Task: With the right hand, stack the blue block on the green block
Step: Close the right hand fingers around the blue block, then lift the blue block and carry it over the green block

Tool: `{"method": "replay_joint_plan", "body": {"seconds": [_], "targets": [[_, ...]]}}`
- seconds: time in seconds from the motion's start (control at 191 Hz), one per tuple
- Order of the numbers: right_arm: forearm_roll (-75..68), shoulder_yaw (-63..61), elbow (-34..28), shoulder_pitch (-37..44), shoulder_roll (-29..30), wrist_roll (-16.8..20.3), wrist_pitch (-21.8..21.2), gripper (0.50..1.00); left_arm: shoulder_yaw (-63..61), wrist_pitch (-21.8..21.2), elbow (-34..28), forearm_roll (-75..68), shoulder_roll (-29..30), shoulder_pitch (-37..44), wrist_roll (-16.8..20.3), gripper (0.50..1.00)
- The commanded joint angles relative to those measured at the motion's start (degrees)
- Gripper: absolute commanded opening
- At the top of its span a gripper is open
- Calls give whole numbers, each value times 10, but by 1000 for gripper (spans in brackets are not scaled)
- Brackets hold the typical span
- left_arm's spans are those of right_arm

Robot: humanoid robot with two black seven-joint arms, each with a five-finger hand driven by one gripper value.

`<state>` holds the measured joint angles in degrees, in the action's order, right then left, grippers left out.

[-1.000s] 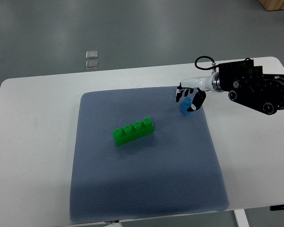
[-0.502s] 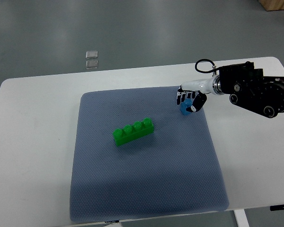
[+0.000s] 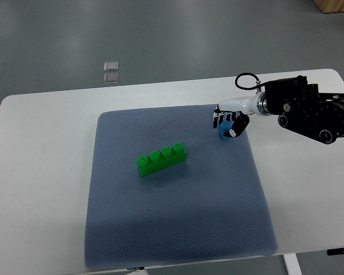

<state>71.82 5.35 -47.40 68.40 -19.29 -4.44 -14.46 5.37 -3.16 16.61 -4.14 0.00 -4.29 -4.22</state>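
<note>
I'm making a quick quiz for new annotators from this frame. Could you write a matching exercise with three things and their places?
Things:
1. green block
2. blue block
3. right hand

Places:
A. closed around a block
B. lying free mid-mat, nothing on it
C. far right part of the grey mat, inside the fingers

Pairs: 1-B, 2-C, 3-A

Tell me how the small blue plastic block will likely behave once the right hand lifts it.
The small blue plastic block looks rigid and probably light. Being small inside the right hand, it might twist or slip. Its flat sides suggest it won't roll.
</note>
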Motion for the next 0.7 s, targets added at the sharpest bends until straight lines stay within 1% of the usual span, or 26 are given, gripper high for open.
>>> {"method": "replay_joint_plan", "body": {"seconds": [0.0, 0.068, 0.199, 0.204, 0.298, 0.387, 0.492, 0.633, 0.686, 0.691, 0.696], "targets": [[3, -1, 0, 1, 0, -1, 0, 599, 0, 0, 0, 0, 0, 1, 0, 1000], [3, -1, -1, 2, 0, -2, 0, 580, 0, 0, 0, 0, 0, 1, 0, 1000], [3, -1, -1, 5, -1, -4, 0, 574, 0, 0, 0, 0, 0, 0, 0, 1000], [3, -1, -3, 9, -2, -7, 0, 568, 0, 0, 0, 0, 0, 1, 0, 1000], [3, -1, -7, 13, -4, -7, 0, 566, 0, 0, 0, -1, 0, 1, 0, 1000], [-7, -2, -21, 42, -12, -8, 0, 566, 0, 0, 0, 0, 0, 0, 0, 1000], [-14, -2, -47, 71, -22, -11, -3, 566, 0, 0, 1, 0, 0, 0, 0, 1000], [-48, -2, -103, 120, -37, -24, -7, 568, 0, 0, 1, 0, 0, 0, 0, 1000], [-48, -2, -103, 120, -37, -24, -7, 568, 0, 0, 1, 0, 0, 0, 0, 1000], [-57, -2, -130, 136, -41, -31, -4, 568, 0, 0, 1, 0, 0, 0, 0, 1000], [-57, -2, -131, 136, -41, -31, -4, 568, 0, 0, 1, 0, 0, 0, 0, 1000]]}}
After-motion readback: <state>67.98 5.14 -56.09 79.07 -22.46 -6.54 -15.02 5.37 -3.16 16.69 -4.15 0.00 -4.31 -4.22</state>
